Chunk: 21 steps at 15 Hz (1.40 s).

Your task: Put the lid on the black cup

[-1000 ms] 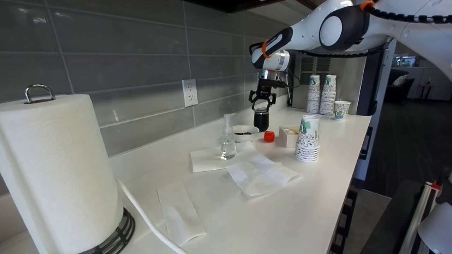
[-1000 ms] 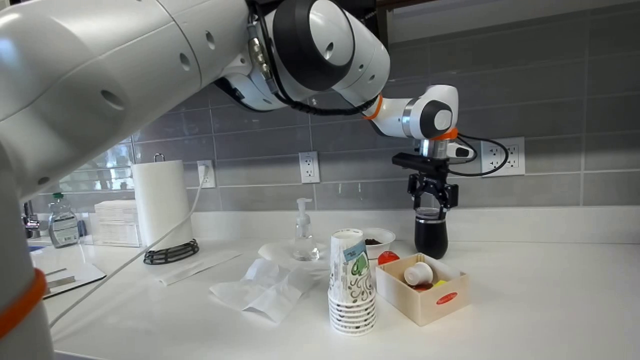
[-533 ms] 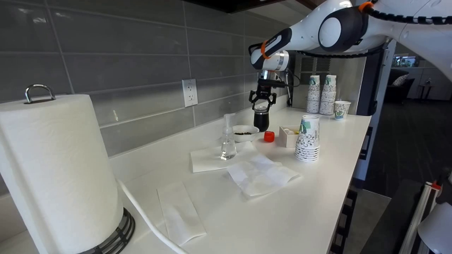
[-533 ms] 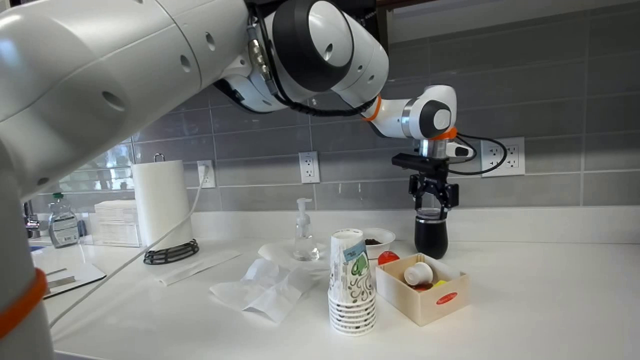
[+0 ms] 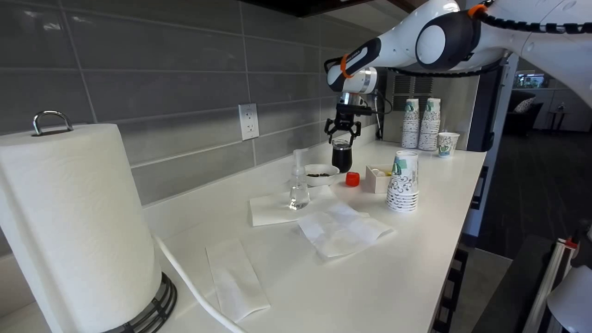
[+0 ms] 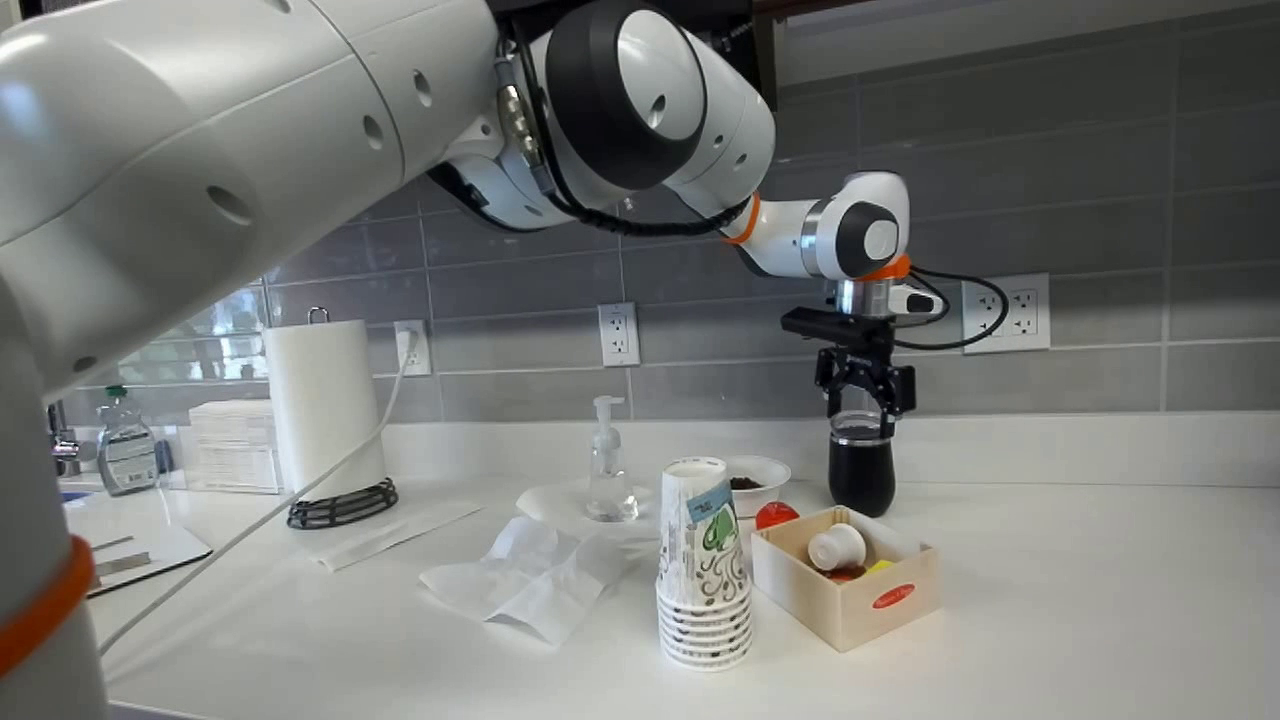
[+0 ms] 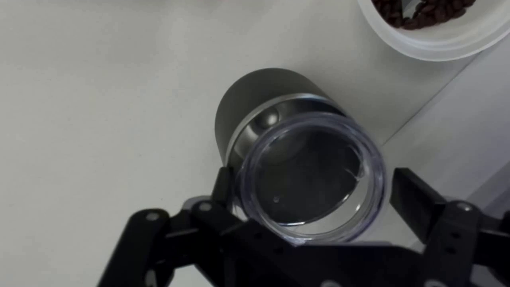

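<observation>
Black and silver-rimmed, the cup (image 6: 862, 480) stands upright on the white counter (image 5: 323, 291). Over its mouth is a clear lid (image 7: 310, 175), off-centre in the wrist view, so that part of the metal interior shows past its edge. The gripper (image 6: 862, 427) points down with its fingers apart, one to each side of the lid; I cannot tell whether they grip it or merely flank it, nor whether lid and rim touch. Near the cup sit a white bowl (image 5: 323, 182) of dark beans (image 7: 438, 14), a red cap-like piece (image 5: 352, 179) and an open wooden box (image 6: 805, 605) with a small white tub (image 6: 837, 548) tipped inside. Elsewhere on the counter are an upside-down stack of patterned paper cups (image 6: 705, 560), a clear pump bottle (image 5: 299, 189) on a white sheet (image 5: 270, 212), a creased sheet of paper (image 5: 344, 231), and a roll of paper towel (image 5: 78, 231) on a black wire stand (image 5: 164, 298). Grey tile (image 5: 162, 97) with pale grout runs behind, carrying white outlets (image 5: 249, 121). A green-capped bottle (image 6: 127, 450) stands near a metal tap (image 6: 62, 442) in an exterior view. In an exterior view, two taller cup stacks (image 5: 410, 125) and a single upright patterned cup (image 5: 447, 145) stand at the counter's far end, and past it the room opens onto dark flooring (image 5: 545, 175) and a dark chair (image 5: 515, 122) with a patterned cushion (image 5: 524, 105).
</observation>
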Each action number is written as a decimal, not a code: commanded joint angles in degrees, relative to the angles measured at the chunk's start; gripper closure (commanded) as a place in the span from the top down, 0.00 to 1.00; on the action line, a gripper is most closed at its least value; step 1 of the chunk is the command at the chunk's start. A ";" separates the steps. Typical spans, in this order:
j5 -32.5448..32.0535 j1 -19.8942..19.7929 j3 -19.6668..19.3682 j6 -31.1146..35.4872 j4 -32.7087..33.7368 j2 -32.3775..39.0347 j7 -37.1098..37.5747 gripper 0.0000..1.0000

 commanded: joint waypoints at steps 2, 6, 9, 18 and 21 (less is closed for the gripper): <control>-0.40 0.18 -0.41 -1.55 3.88 2.09 1.46 1.00; -0.51 0.08 -0.46 -2.13 3.73 1.72 1.22 1.00; -0.37 -0.11 -0.48 -1.23 1.60 0.14 0.28 1.00; 0.48 -0.88 -0.13 5.55 -6.45 -5.23 -3.70 1.00; 0.17 -0.57 -0.23 8.06 -10.80 -7.51 -5.78 1.00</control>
